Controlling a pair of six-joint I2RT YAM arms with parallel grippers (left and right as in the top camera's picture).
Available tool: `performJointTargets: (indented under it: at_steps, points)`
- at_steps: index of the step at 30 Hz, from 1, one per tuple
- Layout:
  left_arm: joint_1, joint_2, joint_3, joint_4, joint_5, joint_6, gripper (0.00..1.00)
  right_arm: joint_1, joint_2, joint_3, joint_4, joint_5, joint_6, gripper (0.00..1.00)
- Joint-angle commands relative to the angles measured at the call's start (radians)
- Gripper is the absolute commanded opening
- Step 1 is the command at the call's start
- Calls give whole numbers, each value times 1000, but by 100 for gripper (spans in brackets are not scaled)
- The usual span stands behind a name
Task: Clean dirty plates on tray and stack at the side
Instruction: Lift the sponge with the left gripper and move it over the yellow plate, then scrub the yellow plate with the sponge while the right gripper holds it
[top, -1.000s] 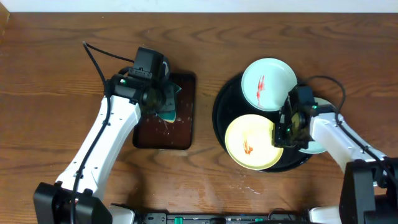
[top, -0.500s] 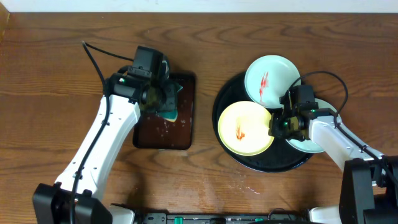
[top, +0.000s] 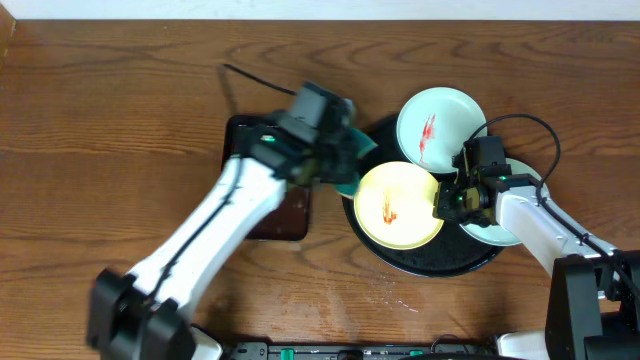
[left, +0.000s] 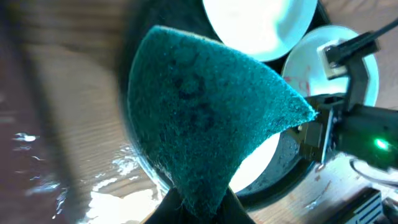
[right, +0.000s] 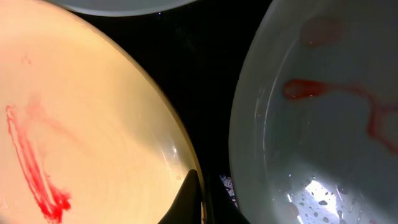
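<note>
Three plates sit on the black tray (top: 400, 258). The pale yellow plate (top: 398, 205) with a red smear is at the tray's left. A pale mint plate (top: 438, 118) with a red smear is at the back. A third pale plate (top: 500, 232) lies under my right arm. My right gripper (top: 442, 205) is shut on the yellow plate's right rim (right: 180, 155). My left gripper (top: 335, 165) is shut on a teal sponge (left: 205, 118) and holds it over the tray's left edge, beside the yellow plate.
A dark-brown rectangular tray (top: 285, 215) lies left of the black tray, partly hidden by my left arm. Water drops mark the wood in front of the black tray (top: 400, 298). Bare wood-grain table (top: 90, 130) spreads to the left.
My left arm has swung right, carrying the sponge from the brown tray to the black tray's left edge. The yellow plate is now held in the right gripper, shifted slightly.
</note>
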Motion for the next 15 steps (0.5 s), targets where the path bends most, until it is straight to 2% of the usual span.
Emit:
performJointTargets:
  at_steps: [1, 9, 13, 15]
  points:
    - [-48, 127, 10, 48, 14, -143, 8, 6, -5, 2, 3, 40, 21, 1]
    - [-133, 367, 10, 291, 245, -225, 7, 7, -5, 2, 2, 40, 22, 1]
    - [-159, 438, 10, 335, 230, -225, 7, 7, -5, 2, 0, 40, 22, 1]
    - [-161, 453, 10, 317, 169, -225, 7, 7, -5, 2, -1, 40, 22, 1]
